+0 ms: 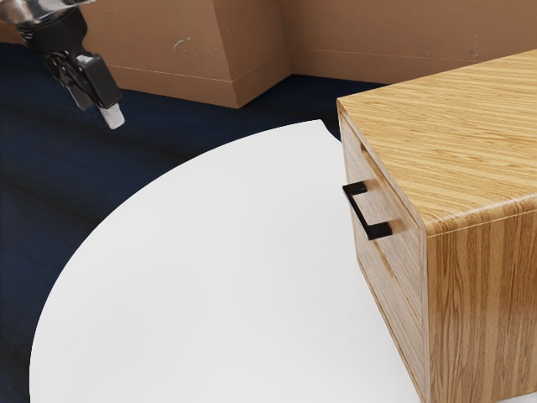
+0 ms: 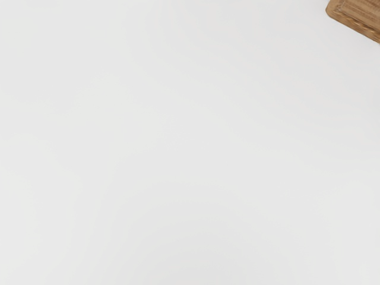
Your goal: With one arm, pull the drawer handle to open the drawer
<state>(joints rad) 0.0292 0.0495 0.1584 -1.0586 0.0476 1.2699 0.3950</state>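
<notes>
Light bright, even and diffuse; white table [image 1: 210,277] renders almost flat, close to washed out; cabinet [image 1: 453,143] top is lit brightest, its front and side faces a shade darker, so light falls mainly from above; floor [image 1: 50,168] reads dark navy; wrist view: table a near-uniform pale white, cabinet corner [image 2: 356,18] evenly lit.

Table [image 1: 210,277]: white, plain top, curved rim toward the exterior view's left.
Floor [image 1: 50,185]: dark blue, lying beyond the table's rim.
Wall [image 1: 168,38]: brown, jutting corner, baseboard [image 1: 193,84] along its foot, behind the floor.
</notes>
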